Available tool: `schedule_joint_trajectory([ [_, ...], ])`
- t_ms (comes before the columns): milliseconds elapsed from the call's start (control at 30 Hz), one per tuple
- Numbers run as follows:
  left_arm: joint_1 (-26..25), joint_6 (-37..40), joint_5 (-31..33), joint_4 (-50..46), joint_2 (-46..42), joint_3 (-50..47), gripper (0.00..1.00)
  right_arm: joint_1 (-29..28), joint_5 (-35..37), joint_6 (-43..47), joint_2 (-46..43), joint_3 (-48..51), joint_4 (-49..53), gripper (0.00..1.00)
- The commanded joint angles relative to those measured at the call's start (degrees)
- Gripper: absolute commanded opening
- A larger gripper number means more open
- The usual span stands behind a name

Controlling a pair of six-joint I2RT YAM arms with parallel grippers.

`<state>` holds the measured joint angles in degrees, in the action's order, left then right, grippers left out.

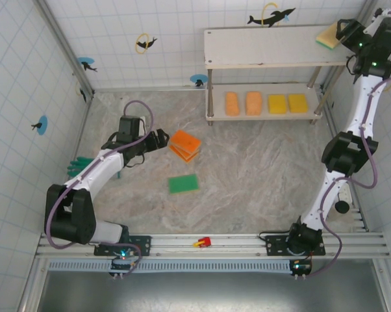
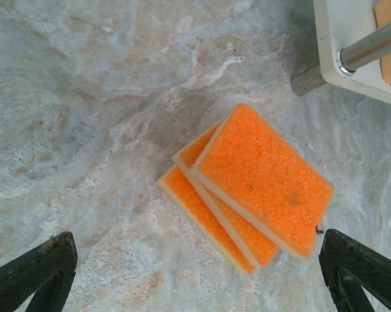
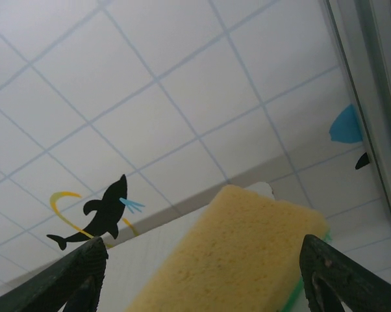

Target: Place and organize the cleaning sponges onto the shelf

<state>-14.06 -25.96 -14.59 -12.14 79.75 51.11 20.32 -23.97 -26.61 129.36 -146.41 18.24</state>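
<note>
Right claw [image 1: 336,34] wide around pale yellow rectangular sponge [image 1: 327,37] on off-white two-tier shelf [image 1: 267,47] top; left claw [image 2: 195,273] wide above stacked orange sponges [image 2: 247,185].

We saw a marbled beige-grey stone-patterned tabletop [image 1: 247,195] enclosed by white tiled walls with pale blue grid lines [image 1: 117,39]. On the back wall, a black dolphin sticker with a yellow ring [image 1: 271,16] sat above the rack, and a smaller one of the same kind [image 1: 144,43] lay further left. Round blue stickers with dark sea shapes [image 1: 41,124] dotted the left wall. A green rubber glove [image 1: 76,166] lay at the table's left edge. A tiny red and yellow object [image 1: 202,242] rested on the silver metal rail [image 1: 215,245] along the near edge.
</note>
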Motion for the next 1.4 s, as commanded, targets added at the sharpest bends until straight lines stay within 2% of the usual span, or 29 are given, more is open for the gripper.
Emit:
schedule_joint_trajectory([
  [0, 0.4, -0.4, -0.6, -0.8, -1.9, 0.1, 0.97, -0.5, 4.4, 4.7, -6.0, -1.9, 4.2, 0.8],
  [67, 0.4, -0.5, -0.6, -0.8, -2.3, 0.0, 0.97, -1.4, 6.8, 6.3, -7.1, -1.9, 7.1, 0.84],
  [133, 0.5, -0.6, -0.9, -0.8, -2.5, 0.0, 0.97, -2.8, 12.3, 8.1, -8.3, -1.9, 11.3, 0.91],
  [267, 0.5, -0.6, -1.4, -0.7, -2.8, -0.1, 0.97, -6.5, 23.5, 12.1, -9.9, -2.0, 17.7, 0.98],
  [433, 0.4, -0.3, -1.5, -1.0, -2.7, 0.1, 0.97, -12.3, 36.2, 18.2, -10.3, -2.0, 21.1, 0.99],
  [567, 0.4, -0.2, -1.5, -1.0, -2.6, 0.1, 0.97, -15.0, 43.0, 18.5, -9.6, -2.1, 21.2, 0.98],
  [867, 0.4, 0.2, -1.3, -1.2, -2.1, 0.3, 0.97, -15.9, 47.9, 11.1, -7.3, -2.3, 20.1, 0.98],
  [1367, 0.4, 1.2, -1.8, -0.4, 0.5, 1.2, 0.97, -16.7, 51.1, 10.8, -4.0, -3.6, 18.5, 0.98],
])
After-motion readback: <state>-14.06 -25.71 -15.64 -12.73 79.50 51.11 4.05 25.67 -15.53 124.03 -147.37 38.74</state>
